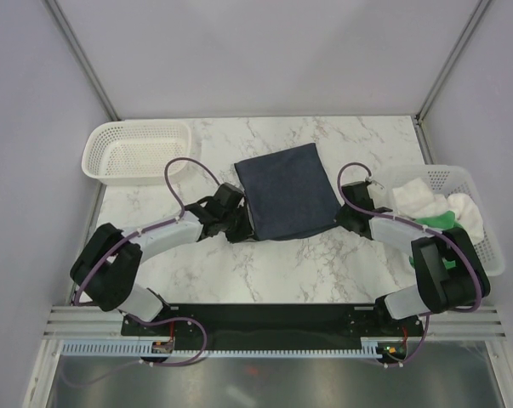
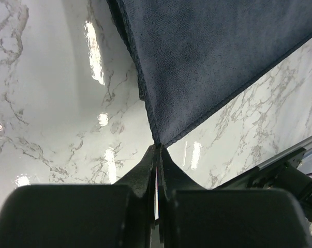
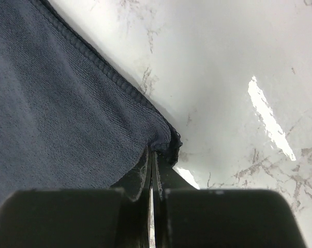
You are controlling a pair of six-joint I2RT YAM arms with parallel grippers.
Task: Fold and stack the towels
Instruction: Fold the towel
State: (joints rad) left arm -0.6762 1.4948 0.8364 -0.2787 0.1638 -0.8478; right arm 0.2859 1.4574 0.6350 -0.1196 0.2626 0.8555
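Marble tabletop [image 1: 239, 280] runs out from the arm bases, and just beyond them both arms reach to the near edge of the navy towel [image 1: 286, 191], which lies flat mid-table. On one side the left gripper [image 2: 157, 150] is clamped shut on the towel's near left corner. On the other the right gripper [image 3: 151, 153] is clamped shut on the near right corner, with only the bunched tip of cloth between its jaws.

That thin bite is the likeliest trouble: on the lift or carry-over, drag from the cloth could pull a corner free and the fold would collapse. If one arm leads the other, the edge would probably land skewed. At the left corner a second layer seems to show, so a pinch on one layer alone could peel the towel open.

Further right, the white towel [image 1: 413, 195] and green towel [image 1: 439, 221] sit in the right basket [image 1: 486, 246], close to the right arm, where a wide swing might knock it. Farthest off, back left, stands the left basket [image 1: 137, 151]
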